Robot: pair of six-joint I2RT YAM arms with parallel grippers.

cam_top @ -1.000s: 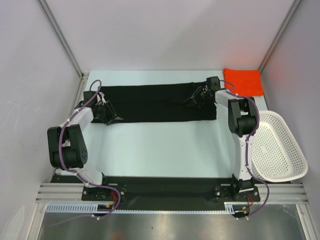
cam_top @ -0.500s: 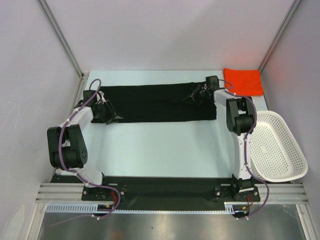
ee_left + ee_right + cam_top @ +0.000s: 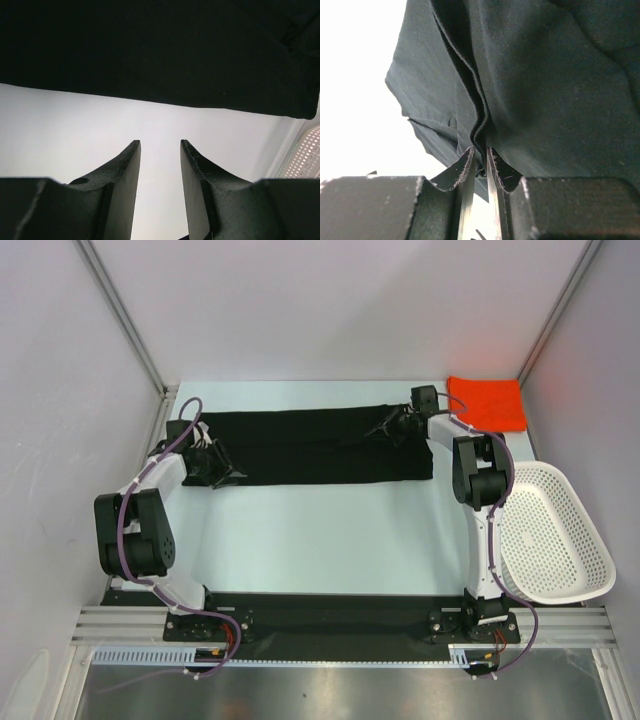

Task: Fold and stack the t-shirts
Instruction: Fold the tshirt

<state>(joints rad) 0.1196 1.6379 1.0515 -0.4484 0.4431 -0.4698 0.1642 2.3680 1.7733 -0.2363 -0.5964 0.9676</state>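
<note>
- The white mesh basket [image 3: 556, 532] was pictured at the lower right of the overhead frame. Only a sliver of it was caught at the right edge of the left wrist view.
- The left gripper [image 3: 160, 144] was shown spread with nothing between its fingers. It was held over bare table [image 3: 320, 540], just short of the near hem of the black t-shirt [image 3: 310, 445].
- The black t-shirt was laid as a long band across the middle of the overhead frame. It was judged soft, light and limp, likely to sag and slide out of its fold unless taken by a doubled edge or corner at both ends.
- The right gripper [image 3: 480, 152] was seen pinched on a raised ridge of the black cloth near the band's right end, with creases drawn toward the pinch.
- The orange-red t-shirt [image 3: 487, 402] was set as a flat square at the upper right, just beyond the band's right end.
- No print, collar or sleeves could be made out on the black cloth, and the number of layers caught in the pinch could not be told.
</note>
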